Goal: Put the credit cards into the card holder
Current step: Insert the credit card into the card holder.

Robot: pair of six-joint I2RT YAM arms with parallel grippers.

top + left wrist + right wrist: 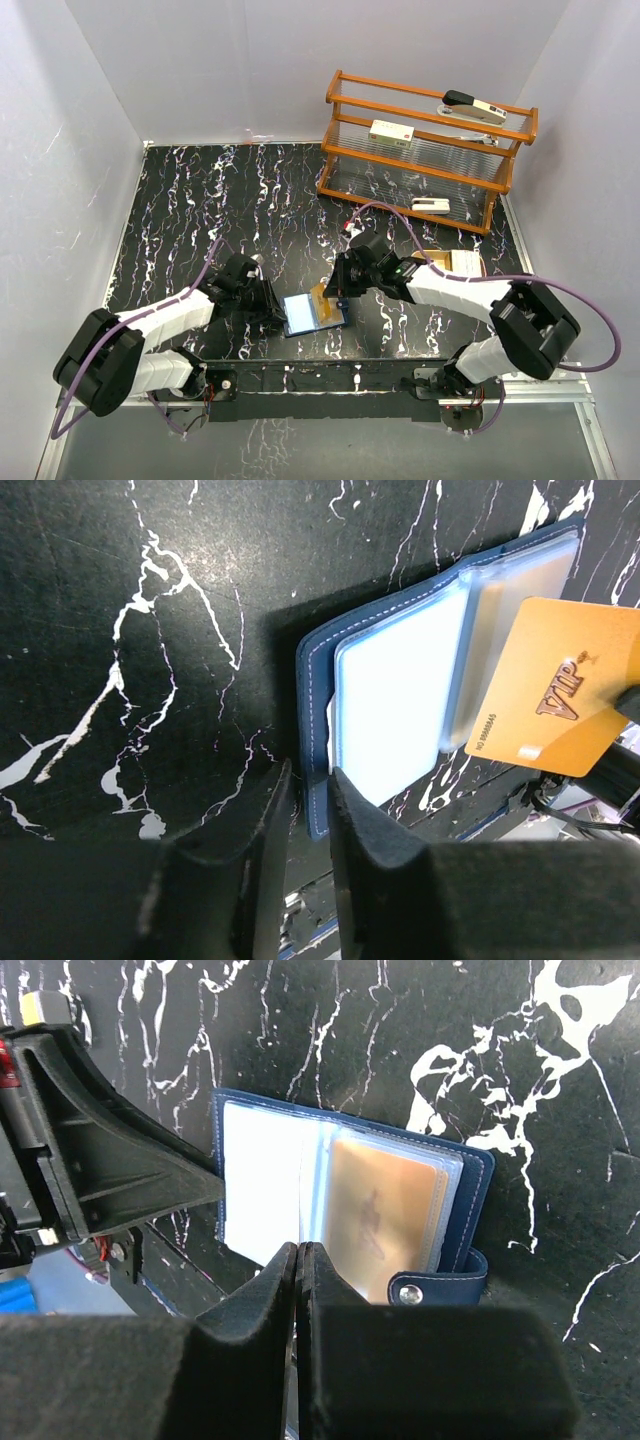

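Centrally, one open card holder (pixel 312 314) lies near the table's (pixel 200 210) near edge, with one gold credit card (pixel 560 715) pinched edge-on in the right gripper (pixel 336 297) above its right half. Left gripper (pixel 308 820) straddles the holder's left edge, jaws narrowly parted; bare table stretches left and far.

I read "VIP" in raised letters on the orange card (pixel 560 695) held over the open wallet (pixel 400 695). A row of small digits runs along its long edge, too small to make out.
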